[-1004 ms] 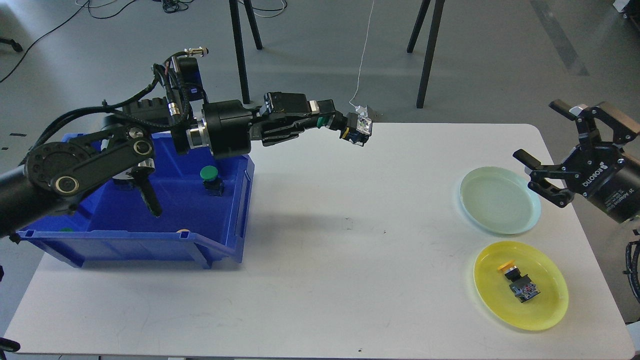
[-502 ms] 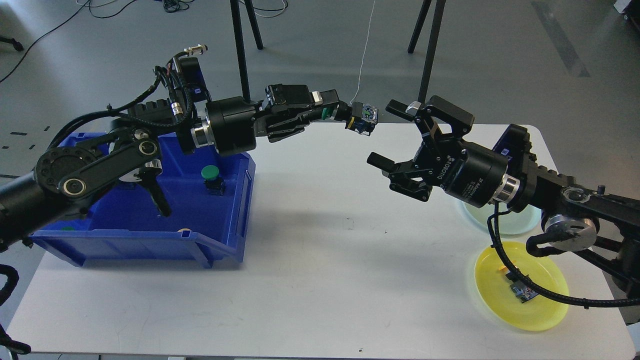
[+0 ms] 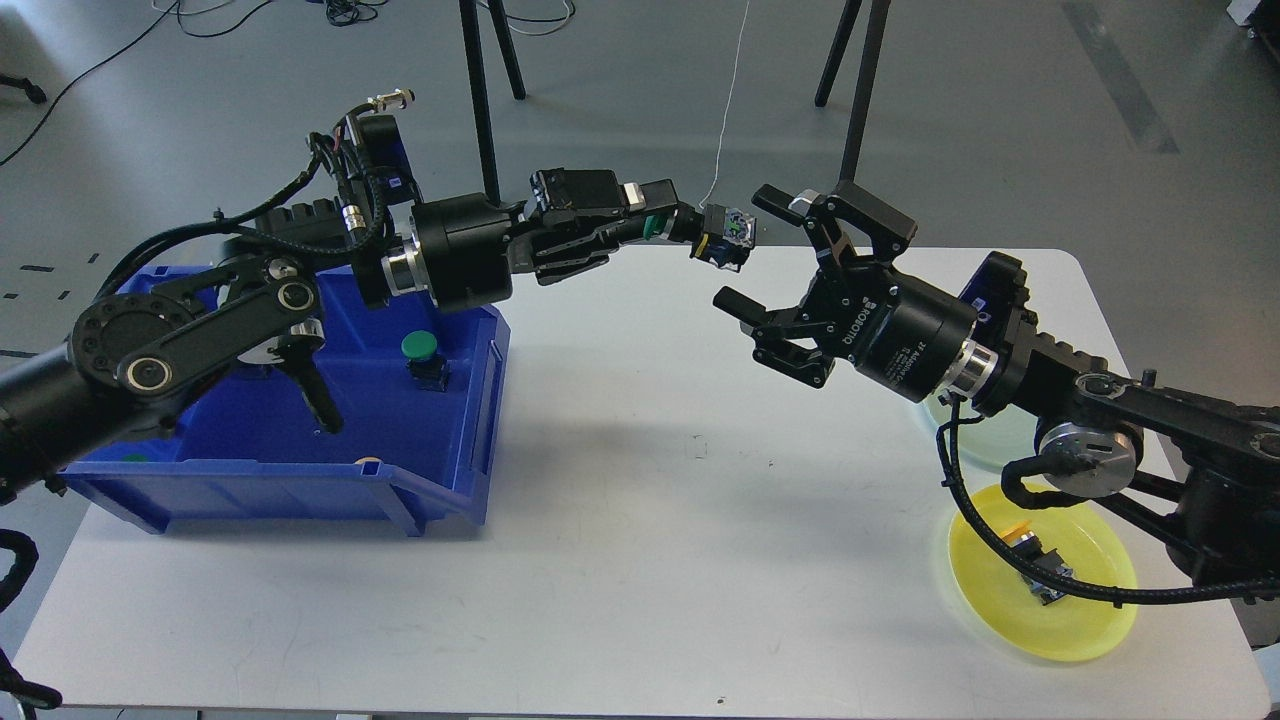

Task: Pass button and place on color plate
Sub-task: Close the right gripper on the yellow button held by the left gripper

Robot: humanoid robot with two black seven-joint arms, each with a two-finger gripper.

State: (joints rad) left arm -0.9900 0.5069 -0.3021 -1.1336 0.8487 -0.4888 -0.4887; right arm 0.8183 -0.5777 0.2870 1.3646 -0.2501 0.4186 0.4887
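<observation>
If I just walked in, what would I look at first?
Right in the middle, above the white table, the left gripper holds out a green button toward the right gripper, whose jaws are wide open just short of it. Next you'd spot the big blue bin on the left with another green button inside, and the yellow plate at the right holding a yellow button.

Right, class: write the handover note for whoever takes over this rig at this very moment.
Left claw: shut on a green button, held out over the table's far edge.
Right claw: open, empty, close to the button but not on it.
Done: yellow button lies on the yellow plate.
Left: pass the button to the right claw, set it on the green plate. Another green button waits in the blue bin.
</observation>
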